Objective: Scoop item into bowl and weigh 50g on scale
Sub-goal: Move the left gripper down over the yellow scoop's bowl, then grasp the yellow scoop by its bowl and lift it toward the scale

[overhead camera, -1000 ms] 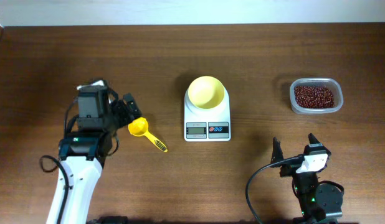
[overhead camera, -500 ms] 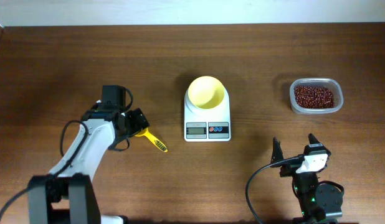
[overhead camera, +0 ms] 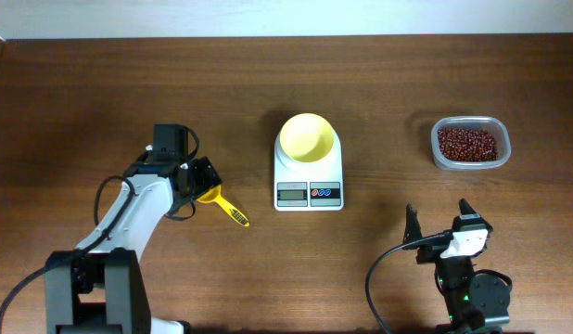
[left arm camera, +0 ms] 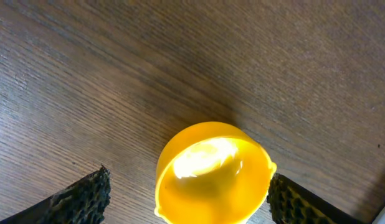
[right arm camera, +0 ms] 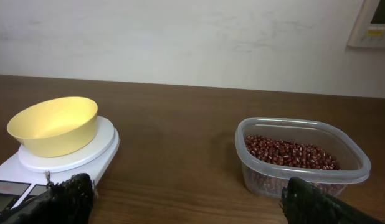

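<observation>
While the left gripper [overhead camera: 201, 185] hangs low over the table [overhead camera: 361, 74], the overhead view shows it at the cup end of a yellow scoop [overhead camera: 223, 205], whose handle points near-right. The scale [overhead camera: 309, 182] stands right of the scoop, mid-table, with the pale yellow bowl [overhead camera: 308, 137] on its far platform and the display [overhead camera: 292, 193] on the near side. A clear tub [overhead camera: 470, 120] at the right holds the beans [overhead camera: 468, 143]. The right gripper [overhead camera: 438, 221] sits near the front edge, spread wide and holding nothing.

Left wrist view: the left gripper [left arm camera: 189, 199] is spread wide, one of its fingers [left arm camera: 80, 198] on each side of the scoop [left arm camera: 211, 174] cup. The cup lies between them on the wood (contact on the right side cannot be judged); it holds no beans.

Right wrist view: the right gripper [right arm camera: 192, 199] is parted wide, nothing between the tips. Beyond it, the bowl [right arm camera: 52, 124] rests upright on the scale [right arm camera: 68, 155] at left, with no beans visible in it. The tub [right arm camera: 361, 165] stands at right, well apart, the beans [right arm camera: 289, 152] piled loosely inside.
</observation>
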You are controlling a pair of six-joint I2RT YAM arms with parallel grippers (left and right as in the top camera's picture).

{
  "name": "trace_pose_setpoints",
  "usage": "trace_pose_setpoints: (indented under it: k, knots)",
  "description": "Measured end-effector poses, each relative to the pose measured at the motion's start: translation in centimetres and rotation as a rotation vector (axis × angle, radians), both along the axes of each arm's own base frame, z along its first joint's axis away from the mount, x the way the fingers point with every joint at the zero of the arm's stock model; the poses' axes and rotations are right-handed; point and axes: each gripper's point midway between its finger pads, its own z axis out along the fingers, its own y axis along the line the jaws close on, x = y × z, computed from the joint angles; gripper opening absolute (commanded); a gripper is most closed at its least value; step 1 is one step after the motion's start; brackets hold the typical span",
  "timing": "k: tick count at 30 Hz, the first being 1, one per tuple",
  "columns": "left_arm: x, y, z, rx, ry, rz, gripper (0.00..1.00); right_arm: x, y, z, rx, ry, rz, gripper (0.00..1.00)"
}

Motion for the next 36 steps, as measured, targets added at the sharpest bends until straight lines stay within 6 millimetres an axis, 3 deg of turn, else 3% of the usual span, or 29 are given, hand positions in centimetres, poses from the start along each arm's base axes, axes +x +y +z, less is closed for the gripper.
trace_pose_setpoints:
  k: [5, 9, 14, 18, 23, 24, 25, 33, 36]
  knots:
    - [0.0, 0.0, -0.3, 0.002, 0.006, -0.001, 0.64, 0.0, 0.0, 0.0, 0.0, 0.0, 0.0, 0.99]
    - [-0.7, 0.0, -2.8, 0.001, 0.085, 0.003, 0.48, 0.0, 0.0, 0.0, 0.0, 0.0, 0.0, 0.99]
    - [-0.4, 0.1, -3.4, 0.004, 0.085, 0.004, 0.41, 0.0, 0.0, 0.0, 0.0, 0.0, 0.0, 0.99]
    - [-0.2, 0.1, -3.4, 0.003, 0.077, 0.005, 0.18, 0.0, 0.0, 0.0, 0.0, 0.0, 0.0, 0.99]
    - [-0.2, 0.1, -3.4, 0.004, 0.077, 0.004, 0.19, 0.0, 0.0, 0.0, 0.0, 0.0, 0.0, 0.99]
    - [-0.2, 0.1, -3.4, 0.004, 0.077, 0.004, 0.04, 0.0, 0.0, 0.0, 0.0, 0.0, 0.0, 0.99]
    - [-0.2, 0.1, -3.4, 0.003, 0.077, 0.005, 0.0, 0.0, 0.0, 0.0, 0.0, 0.0, 0.0, 0.99]
    - [-0.1, 0.1, -3.3, 0.004, 0.075, 0.005, 0.0, 0.0, 0.0, 0.0, 0.0, 0.0, 0.0, 0.99]
    - [1.2, 0.1, -1.8, 0.004, 0.023, 0.004, 0.0, 0.0, 0.0, 0.0, 0.0, 0.0, 0.0, 0.99]
